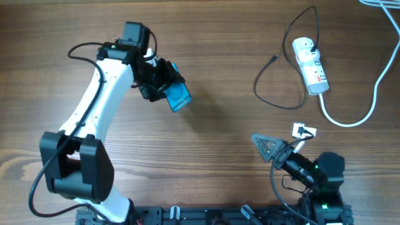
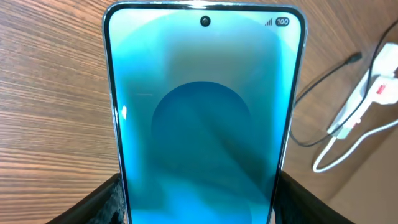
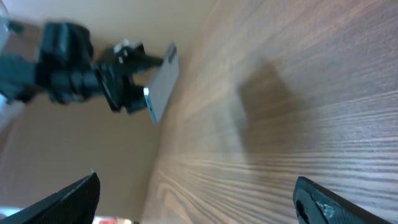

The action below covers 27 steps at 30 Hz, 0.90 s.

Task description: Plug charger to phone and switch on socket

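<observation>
Phone [image 1: 179,98] held clear of the table, clamped in left gripper [image 1: 161,82], screen lit. Charger [image 1: 257,87] lies slack beside socket [image 1: 310,65], tip free and not yet plugged into the phone. Switch too small to read, probably off. Left arm reaches forward, wrist tilted. Right gripper [image 1: 267,144] spread wide, empty, near its base.
</observation>
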Available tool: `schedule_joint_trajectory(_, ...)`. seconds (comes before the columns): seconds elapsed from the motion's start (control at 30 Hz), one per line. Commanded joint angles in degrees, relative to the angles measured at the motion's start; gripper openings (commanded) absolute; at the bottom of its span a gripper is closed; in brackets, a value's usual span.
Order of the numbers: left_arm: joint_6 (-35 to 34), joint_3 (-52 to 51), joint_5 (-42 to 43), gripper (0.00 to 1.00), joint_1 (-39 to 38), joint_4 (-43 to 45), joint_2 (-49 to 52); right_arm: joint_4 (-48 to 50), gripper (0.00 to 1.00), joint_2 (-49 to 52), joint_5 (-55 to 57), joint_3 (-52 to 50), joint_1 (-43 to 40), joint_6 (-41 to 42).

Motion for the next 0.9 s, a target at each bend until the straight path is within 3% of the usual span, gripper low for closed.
schedule_joint_trajectory(0.0, -6.12, 1.18, -5.44, 0.52, -4.55, 1.09, -1.22, 1.99, 1.00, 3.23, -0.24, -0.09, 2.67, -7.48)
schedule_joint_trajectory(0.4, -21.55, 1.18, -9.44, 0.54, -23.61, 10.32, -1.22, 23.71, 0.97, 15.91, 28.94, -0.09, 21.57, 2.12)
schedule_joint_trajectory(0.53, -24.57, 1.18, -9.46, 0.54, -29.33, 12.81, -1.22, 29.77, 0.89, 25.20, 36.00, -0.09, 24.22, 5.33)
schedule_joint_trajectory(0.87, -30.51, 1.18, -9.46, 0.54, -34.27, 16.26, -1.22, 58.49, 0.61, 52.54, 35.54, -0.04, 24.22, 8.11)
